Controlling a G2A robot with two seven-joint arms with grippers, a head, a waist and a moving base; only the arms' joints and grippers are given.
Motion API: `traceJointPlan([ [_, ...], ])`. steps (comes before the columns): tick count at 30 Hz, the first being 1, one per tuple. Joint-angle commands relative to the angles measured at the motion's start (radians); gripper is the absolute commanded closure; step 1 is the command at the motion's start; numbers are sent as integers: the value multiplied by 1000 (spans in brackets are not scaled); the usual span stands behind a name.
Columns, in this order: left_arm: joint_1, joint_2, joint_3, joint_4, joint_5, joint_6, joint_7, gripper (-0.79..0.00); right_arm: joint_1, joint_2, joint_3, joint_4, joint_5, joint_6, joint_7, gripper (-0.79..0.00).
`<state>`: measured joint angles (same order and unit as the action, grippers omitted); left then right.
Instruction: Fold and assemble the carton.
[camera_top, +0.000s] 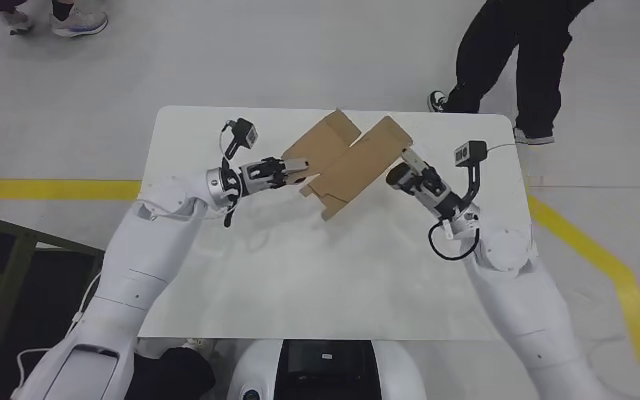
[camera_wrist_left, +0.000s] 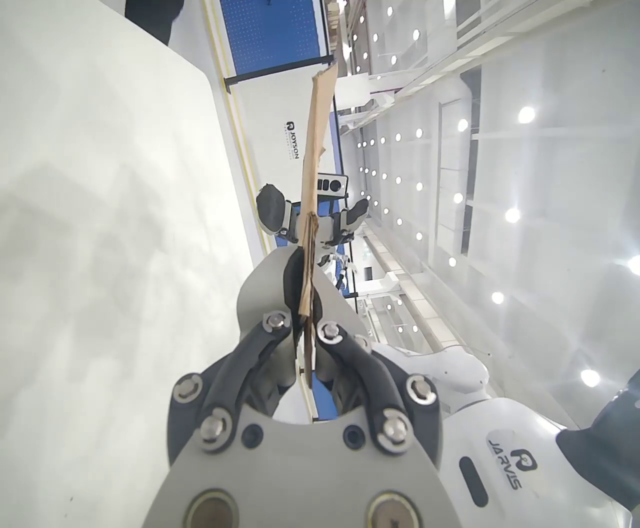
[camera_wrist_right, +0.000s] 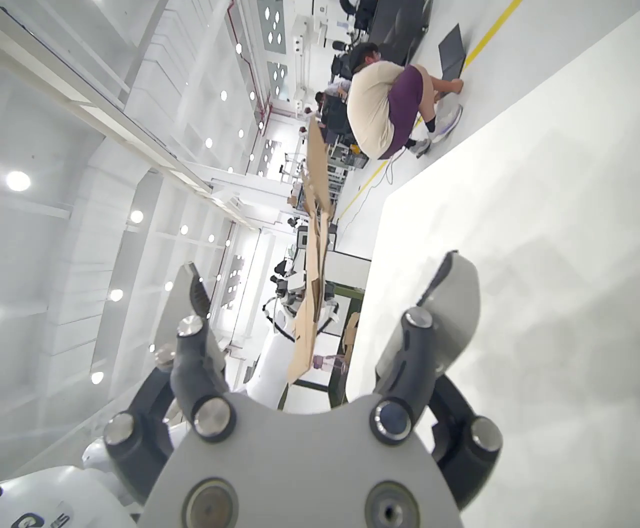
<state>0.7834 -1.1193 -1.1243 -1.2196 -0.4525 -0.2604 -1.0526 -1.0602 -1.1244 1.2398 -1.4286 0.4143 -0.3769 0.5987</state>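
A flat brown carton (camera_top: 345, 160) is held above the white table (camera_top: 330, 270), near its far side. My left gripper (camera_top: 292, 170) is shut on the carton's left edge; in the left wrist view the cardboard (camera_wrist_left: 312, 200) runs edge-on out from between the closed fingers (camera_wrist_left: 295, 280). My right gripper (camera_top: 407, 163) stands open at the carton's right end. The right wrist view shows the carton (camera_wrist_right: 312, 280) edge-on between the spread fingers (camera_wrist_right: 452, 295), with neither finger touching it. The right gripper also shows far off in the left wrist view, straddling the board (camera_wrist_left: 310, 212).
The table's near half is bare white surface. A yellow floor line (camera_top: 60, 188) runs past both sides of the table. A person (camera_top: 515, 55) stands on the floor beyond the far right corner, apart from the carton.
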Motion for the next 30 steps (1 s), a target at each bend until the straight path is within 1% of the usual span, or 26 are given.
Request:
traceJointPlan([
  [1, 2, 8, -12, -7, 29, 14, -39, 0, 29, 6, 12, 40, 3, -15, 130, -785],
  [2, 3, 10, -15, -8, 40, 17, -52, 0, 36, 7, 15, 49, 9, -26, 162, -785],
  [3, 1, 15, -15, -7, 73, 29, -78, 0, 49, 10, 17, 63, 7, -45, 222, -785],
  [4, -1, 18, -15, -9, 99, 40, -101, 0, 66, 15, 18, 79, -32, -61, 287, -785],
  [7, 2, 24, -23, -4, 94, 44, -143, 0, 107, 22, 13, 116, -54, -101, 440, -785],
  [11, 6, 28, -26, -2, 86, 36, -198, 0, 162, 29, 2, 179, -94, -132, 575, -785],
  [15, 5, 29, -19, 0, 61, 23, -261, 0, 215, 34, -11, 245, -113, -165, 679, -785],
  [20, -1, 26, 10, -10, 46, 12, -310, 0, 259, 35, -52, 287, -72, -136, 709, -785],
  [22, -7, 26, 20, -12, 81, 8, -298, 0, 265, 34, -66, 297, -31, -136, 708, -785],
  [30, -12, 20, 37, -6, 52, 6, -292, 0, 265, 34, -66, 297, -31, -136, 708, -785],
])
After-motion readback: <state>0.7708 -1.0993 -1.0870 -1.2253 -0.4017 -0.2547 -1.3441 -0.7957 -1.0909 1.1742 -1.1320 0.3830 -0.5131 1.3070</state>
